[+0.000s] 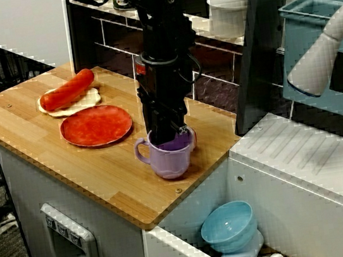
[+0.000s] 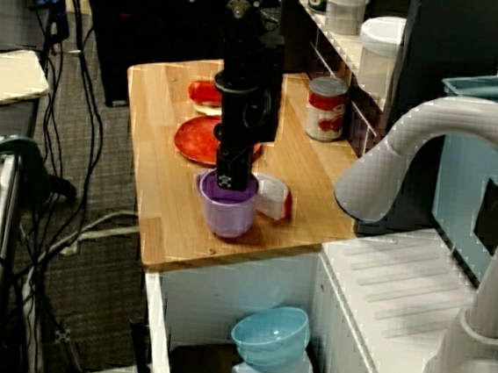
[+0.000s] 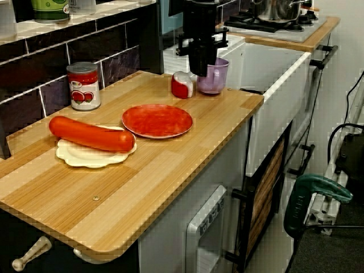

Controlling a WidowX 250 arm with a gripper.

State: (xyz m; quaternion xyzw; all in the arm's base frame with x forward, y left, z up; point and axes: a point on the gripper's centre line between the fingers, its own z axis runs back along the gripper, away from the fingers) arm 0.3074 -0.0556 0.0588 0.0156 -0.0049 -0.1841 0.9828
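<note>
A pale wooden counter (image 1: 100, 167) runs along a wall of dark tiles (image 3: 34, 79). A white drainboard (image 1: 289, 150) and a grey tap (image 2: 430, 142) adjoin it at one end. In the view along the counter, a hob (image 3: 278, 20) with pots sits further back.

The mug (image 1: 170, 157) is purple and stands upright near the counter's sink-end corner. The black gripper (image 1: 171, 136) comes straight down with one tip inside the mug's mouth and the other outside the wall. From no view can I tell how far apart the fingers are, or whether they pinch the wall.

A small red-and-white thing (image 3: 182, 85) sits just beside the mug. Further along lie a red plate (image 1: 96, 125) and a sausage (image 1: 68, 90) on a white plate (image 3: 85, 156). A can (image 3: 83, 85) stands against the tiles. Below the counter edge sits a blue bowl (image 1: 228, 224).
</note>
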